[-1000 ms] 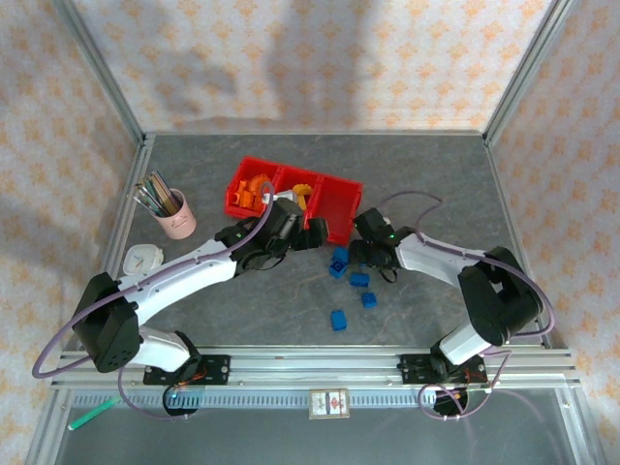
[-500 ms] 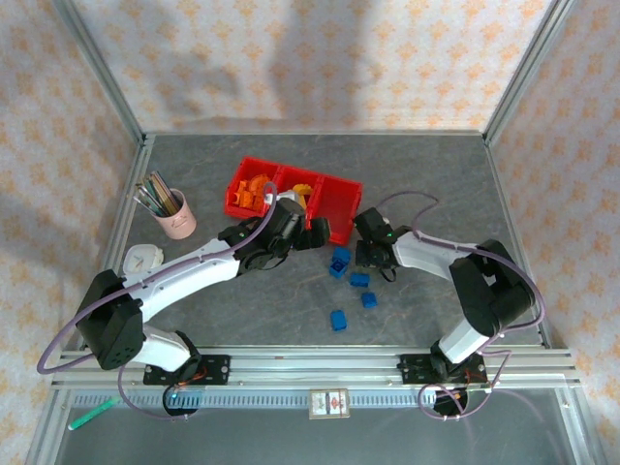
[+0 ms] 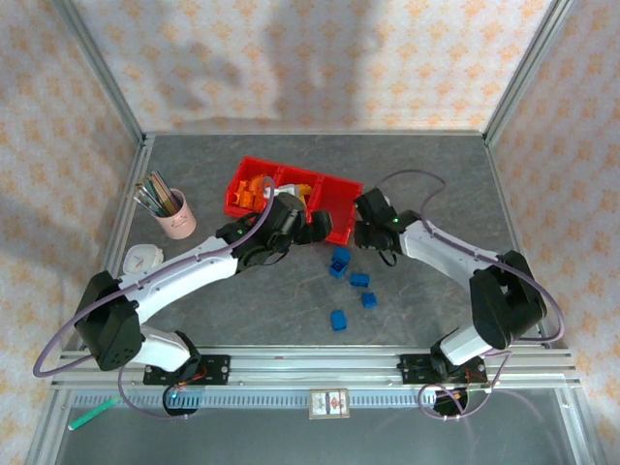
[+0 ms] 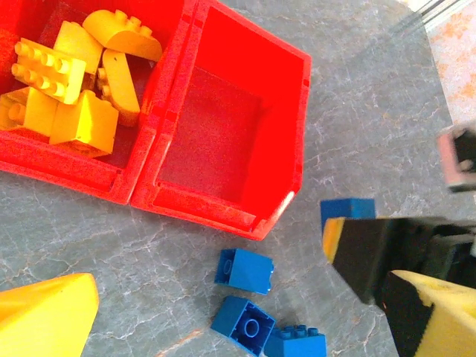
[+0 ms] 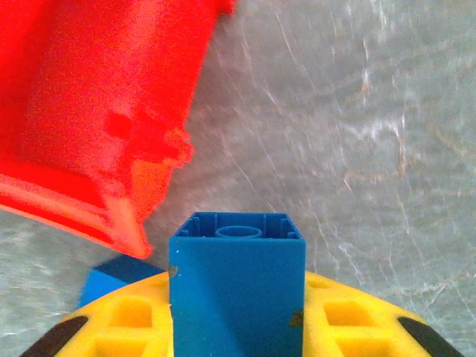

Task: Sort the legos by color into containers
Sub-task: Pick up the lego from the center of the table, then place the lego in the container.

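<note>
The small label (image 3: 329, 402) on the front rail is too small to read. The right pincer (image 5: 236, 320) clamps a smooth blue brick (image 5: 236, 282) between its yellow pads (image 5: 149, 294). The round tube of the brick's hollow underside shows at its far end, just off a corner of the red tray (image 5: 89, 111). The left pincer (image 3: 315, 231) is spread wide with nothing between its yellow fingers (image 4: 44, 316), near the tray's front wall. The tray is glossy moulded plastic, three joined rectangular bins. Orange bricks (image 3: 254, 186) fill the left one. Studded yellow bricks (image 4: 52, 71) and curved arch pieces (image 4: 123, 33) sit in the middle one. The right one shows a grainy floor. Loose blue bricks (image 4: 244, 269) lie on the grey, pale-veined, stone-look tabletop (image 4: 111, 223) just before the right bin.
</note>
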### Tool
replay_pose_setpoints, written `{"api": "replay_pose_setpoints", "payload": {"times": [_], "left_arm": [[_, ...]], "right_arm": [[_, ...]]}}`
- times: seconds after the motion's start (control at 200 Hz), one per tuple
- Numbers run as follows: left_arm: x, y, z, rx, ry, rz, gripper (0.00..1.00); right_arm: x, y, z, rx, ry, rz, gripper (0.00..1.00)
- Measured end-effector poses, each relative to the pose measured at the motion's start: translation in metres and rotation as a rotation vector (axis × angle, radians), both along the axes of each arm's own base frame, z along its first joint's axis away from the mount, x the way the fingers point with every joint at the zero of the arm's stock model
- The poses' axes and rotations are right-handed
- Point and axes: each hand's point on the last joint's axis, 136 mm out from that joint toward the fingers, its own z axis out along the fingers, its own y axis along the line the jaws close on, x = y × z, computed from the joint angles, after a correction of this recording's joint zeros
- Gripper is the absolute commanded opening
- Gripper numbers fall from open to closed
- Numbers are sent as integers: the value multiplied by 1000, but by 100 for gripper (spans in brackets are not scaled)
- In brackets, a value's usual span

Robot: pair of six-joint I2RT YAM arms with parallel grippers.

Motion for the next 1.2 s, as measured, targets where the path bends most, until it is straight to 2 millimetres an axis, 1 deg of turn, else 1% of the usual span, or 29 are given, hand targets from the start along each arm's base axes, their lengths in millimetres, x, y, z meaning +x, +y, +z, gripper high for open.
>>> {"api": "replay_pose_setpoints", "payload": {"times": [0.105,0.175,0.245,0.305,0.38,0.526,0.701,0.826,0.876,0.991,1.031,1.131,1.201], "left_arm": [[6,12,9,-10,-21,34,99],[11,24,18,-21,-39,67,99],[16,36,25,-33,-57,99,99],[18,47,27,-35,-67,124,99],[19,57,25,-31,-72,145,99],[20,74,8,-5,-47,177,99],[19,86,-11,24,-21,196,100],[18,90,-18,34,-11,202,99],[17,90,-19,35,-10,201,99],[18,91,-18,35,-12,202,99],[18,90,-18,34,-14,202,99],[18,90,-18,33,-14,201,99],[18,90,-18,31,-12,197,99]], "right_arm": [[14,11,24,39,-47,5,27],[24,20,34,60,-59,13,27],[36,30,38,75,-60,22,27],[45,40,36,82,-53,34,28],[55,51,30,78,-38,47,29],[70,69,13,61,-6,69,30],[88,79,-4,29,9,78,35],[102,84,-12,2,5,81,42],[106,85,-13,-8,1,84,45],[114,88,-11,-16,-10,86,48],[115,89,-9,-15,-14,87,49],[118,89,-3,-20,-26,91,48],[116,88,0,-20,-27,92,50]]}}
